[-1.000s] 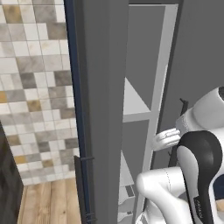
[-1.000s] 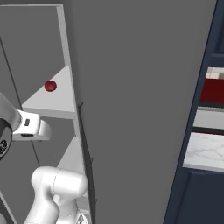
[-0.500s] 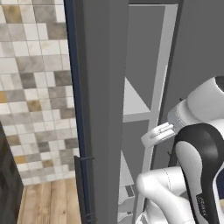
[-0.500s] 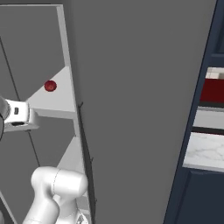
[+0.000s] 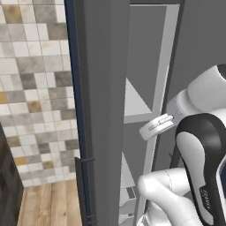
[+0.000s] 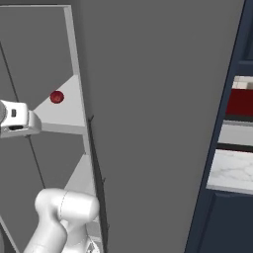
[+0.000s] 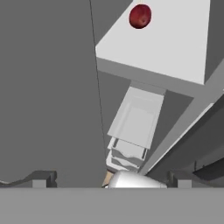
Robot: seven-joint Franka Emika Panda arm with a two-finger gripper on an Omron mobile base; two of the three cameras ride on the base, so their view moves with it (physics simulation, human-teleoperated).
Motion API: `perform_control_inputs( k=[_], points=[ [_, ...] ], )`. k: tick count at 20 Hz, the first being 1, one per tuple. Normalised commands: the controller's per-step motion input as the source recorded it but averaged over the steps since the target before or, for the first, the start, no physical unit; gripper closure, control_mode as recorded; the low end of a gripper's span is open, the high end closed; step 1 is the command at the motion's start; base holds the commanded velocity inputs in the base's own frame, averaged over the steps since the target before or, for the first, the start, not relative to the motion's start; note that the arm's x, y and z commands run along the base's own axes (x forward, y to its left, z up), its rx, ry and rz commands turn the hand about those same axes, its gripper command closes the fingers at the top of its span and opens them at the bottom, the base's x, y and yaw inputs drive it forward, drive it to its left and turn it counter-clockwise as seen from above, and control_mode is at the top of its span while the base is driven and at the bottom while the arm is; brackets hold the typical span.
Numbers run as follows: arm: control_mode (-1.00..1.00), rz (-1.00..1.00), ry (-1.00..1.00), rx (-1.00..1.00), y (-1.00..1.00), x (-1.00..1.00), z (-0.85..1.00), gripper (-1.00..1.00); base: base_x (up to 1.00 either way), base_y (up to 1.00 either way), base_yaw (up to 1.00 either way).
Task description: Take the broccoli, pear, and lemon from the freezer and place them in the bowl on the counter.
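Fingertips (image 7: 41, 179) of the white arm's two-finger gripper (image 7: 111, 180) stand at the bottom of the hand view, far apart with nothing between them: the hand is open and empty. In the left base view the gripper (image 5: 155, 127) reaches into the open front of the tall narrow grey freezer (image 5: 145, 66), level with a shelf edge; in the right base view it (image 6: 17, 121) sits at the left border, level with that same shelf.

Beyond the fingers, the hand view looks down on pale grey drawers (image 7: 133, 131) stacked low in the compartment. Farther on lies the pale grey shelf (image 7: 166, 48), and near its back rests the small dark red roundish pear (image 7: 140, 16), which also shows on that shelf in the right base view (image 6: 57, 97), apart from the gripper.

Judged from this, the task is at its start: the freezer stands open, the pear is not yet grasped, and nothing is carried. Reaching up and over the shelf edge to the pear looks like the step in hand.

Much is hard to place. I cannot find the broccoli or the lemon; they may lie on shelves hidden by the door (image 5: 99, 88) or the arm. A strip of white marble counter (image 6: 231, 170) over navy blue cabinets shows at the right of the right base view, cut off by the frame, so whether the bowl holds anything cannot be told.
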Motion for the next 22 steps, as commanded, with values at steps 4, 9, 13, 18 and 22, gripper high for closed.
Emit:
perform_control_inputs(
  k=[4,9,13,18,22],
  points=[
    [-1.00,0.00,-0.02,0.00,0.02,0.15,0.15,-1.00,0.00,0.00,0.00],
    [-1.00,0.05,-0.10,0.00,0.07,0.49,0.08,-1.00,0.00,0.00,0.00],
    [-1.00,0.11,-0.01,0.01,0.06,0.80,0.00,-1.00,0.00,0.00,0.00],
    [-1.00,0.08,0.00,0.00,0.04,0.80,0.00,-1.00,0.00,0.00,0.00],
    [-1.00,0.02,0.00,0.00,0.24,0.79,0.00,-1.00,0.00,0.00,0.00]
  ],
)
